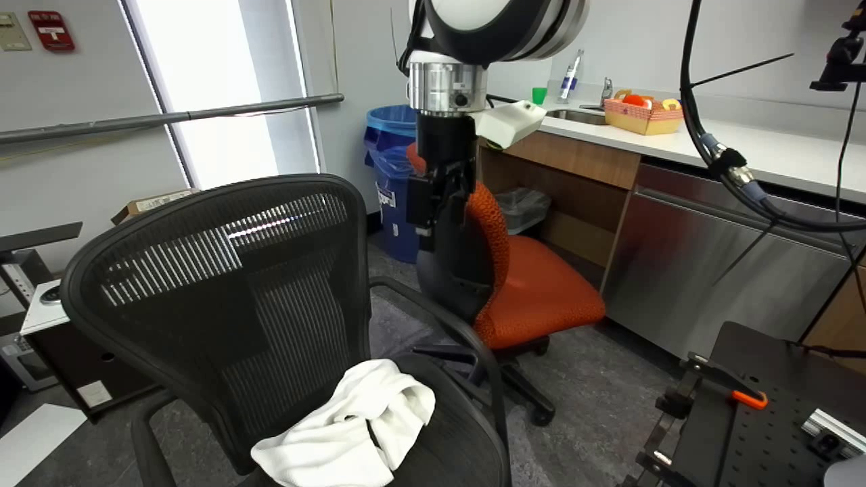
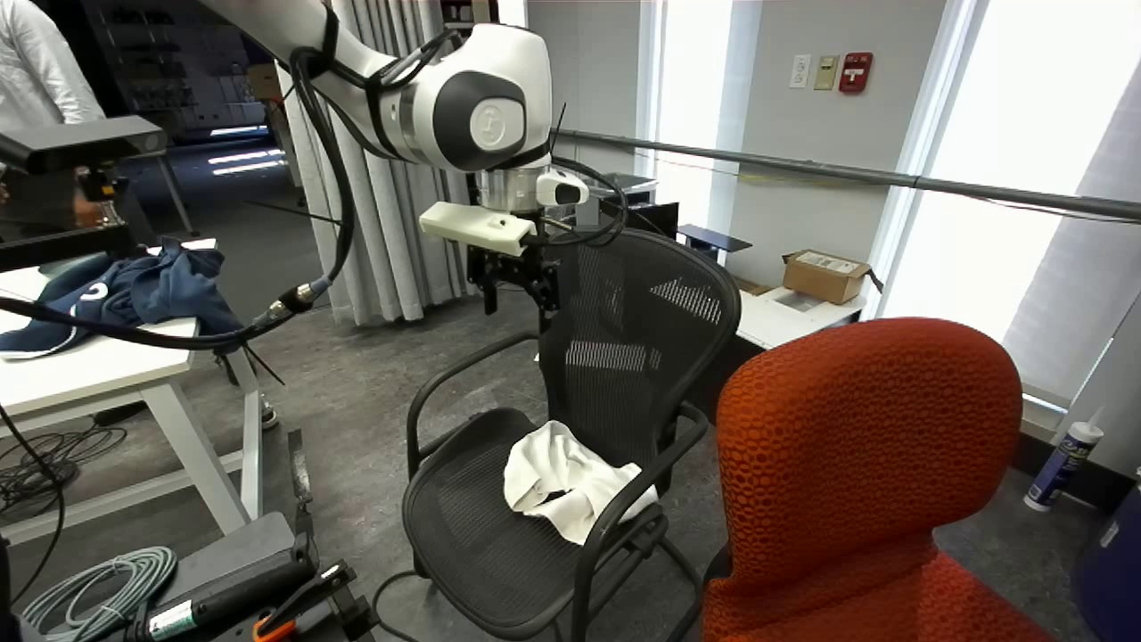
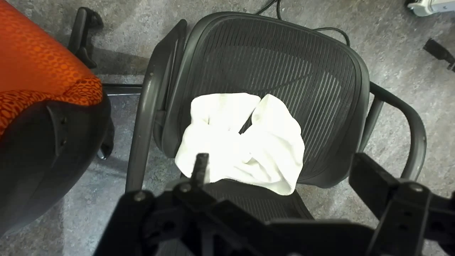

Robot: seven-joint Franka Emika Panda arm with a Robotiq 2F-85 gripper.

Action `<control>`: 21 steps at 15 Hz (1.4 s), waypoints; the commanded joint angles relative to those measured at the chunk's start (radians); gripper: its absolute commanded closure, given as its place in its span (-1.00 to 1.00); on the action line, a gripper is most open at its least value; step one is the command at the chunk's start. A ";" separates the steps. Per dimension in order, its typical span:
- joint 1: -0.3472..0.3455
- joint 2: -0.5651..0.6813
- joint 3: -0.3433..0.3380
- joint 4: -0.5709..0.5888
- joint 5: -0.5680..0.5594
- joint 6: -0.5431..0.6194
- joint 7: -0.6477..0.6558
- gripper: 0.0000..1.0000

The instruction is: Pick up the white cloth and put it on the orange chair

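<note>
The white cloth (image 1: 352,433) lies crumpled on the seat of a black mesh chair (image 1: 223,304). It also shows in an exterior view (image 2: 570,486) and in the wrist view (image 3: 234,153). The orange chair (image 1: 541,291) stands beside the black chair, with its back and seat in view. It shows too in an exterior view (image 2: 865,446) and at the left of the wrist view (image 3: 39,64). My gripper (image 3: 280,161) is open and empty, pointing down, well above the cloth. It hangs near the black chair's backrest in an exterior view (image 2: 520,299).
The black chair's armrests (image 3: 145,106) flank its seat, one between the cloth and the orange chair. A counter (image 1: 731,149) with a basket (image 1: 643,118) is at the back. A white table (image 2: 107,366) holds dark blue clothing. A black perforated plate (image 1: 771,419) carries tools.
</note>
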 commanded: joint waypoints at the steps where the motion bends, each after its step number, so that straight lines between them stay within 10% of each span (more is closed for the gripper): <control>1: -0.015 0.125 0.006 0.027 0.008 0.073 -0.007 -1.00; 8: -0.012 0.483 -0.028 0.138 -0.024 0.277 0.075 -1.00; 21: 0.060 0.961 -0.104 0.630 -0.047 0.153 0.260 -1.00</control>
